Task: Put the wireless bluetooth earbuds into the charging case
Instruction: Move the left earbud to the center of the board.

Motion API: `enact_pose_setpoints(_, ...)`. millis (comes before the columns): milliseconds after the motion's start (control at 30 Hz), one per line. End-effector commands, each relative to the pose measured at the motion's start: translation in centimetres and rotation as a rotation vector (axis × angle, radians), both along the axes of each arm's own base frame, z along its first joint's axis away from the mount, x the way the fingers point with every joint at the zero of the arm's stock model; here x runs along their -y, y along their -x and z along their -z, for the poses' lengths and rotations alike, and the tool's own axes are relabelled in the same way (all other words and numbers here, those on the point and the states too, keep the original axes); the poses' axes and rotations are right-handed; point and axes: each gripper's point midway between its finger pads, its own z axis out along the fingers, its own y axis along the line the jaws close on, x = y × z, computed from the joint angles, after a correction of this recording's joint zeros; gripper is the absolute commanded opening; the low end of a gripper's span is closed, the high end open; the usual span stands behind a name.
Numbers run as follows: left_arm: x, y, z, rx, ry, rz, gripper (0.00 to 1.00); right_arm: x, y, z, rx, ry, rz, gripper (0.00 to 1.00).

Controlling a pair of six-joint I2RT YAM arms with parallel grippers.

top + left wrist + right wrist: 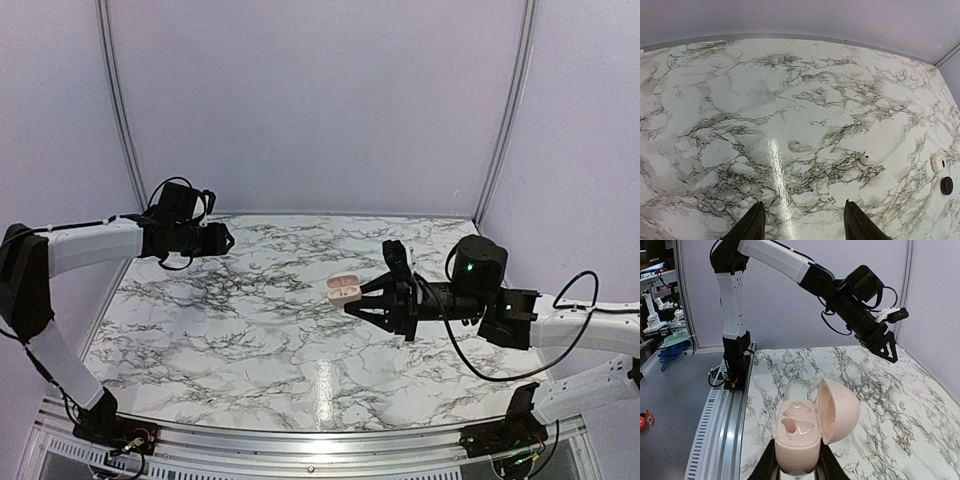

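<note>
My right gripper (796,466) is shut on the charging case (797,440), a pale pinkish pebble held above the table. Its lid (840,410) is hinged open to the back, and both sockets inside are empty. In the top view the case (344,290) sits at the tips of the right gripper (362,300) over mid-table. Two small pale earbuds lie on the marble: one (800,146) in the middle, the other (866,159) to its right. My left gripper (805,222) hangs high above them, open and empty, at the table's far left (225,238).
A white squarish piece with a dark spot (938,162) and a black round puck (946,185) lie near the right edge of the marble table (740,90). Grey walls close the back and sides. The left arm (790,262) reaches across high above the table.
</note>
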Motion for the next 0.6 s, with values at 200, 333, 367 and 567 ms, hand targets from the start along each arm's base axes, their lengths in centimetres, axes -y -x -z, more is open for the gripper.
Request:
enact_pose_setpoints(200,1.6,-5.7,5.8,-0.14,-0.013,-0.066,0.46,0.2,-0.7,-0.8,0.091,-0.016,0.041,0.0)
enact_pose_setpoints(333,2.1,-7.0,7.7,-0.166,-0.03,-0.078,0.43,0.2,-0.7,-0.8,0.088,-0.015,0.039,0.0)
enact_pose_setpoints(367,2.2,-7.3,8.2,-0.173,-0.039,-0.082,0.43,0.1,-0.8,-0.7,0.085,-0.012,0.039,0.0)
enact_pose_setpoints(567,2.8,-8.1,10.8,-0.2,-0.101,-0.094,0.42,-0.2,-0.7,-0.4,0.068,-0.006,0.023,0.0)
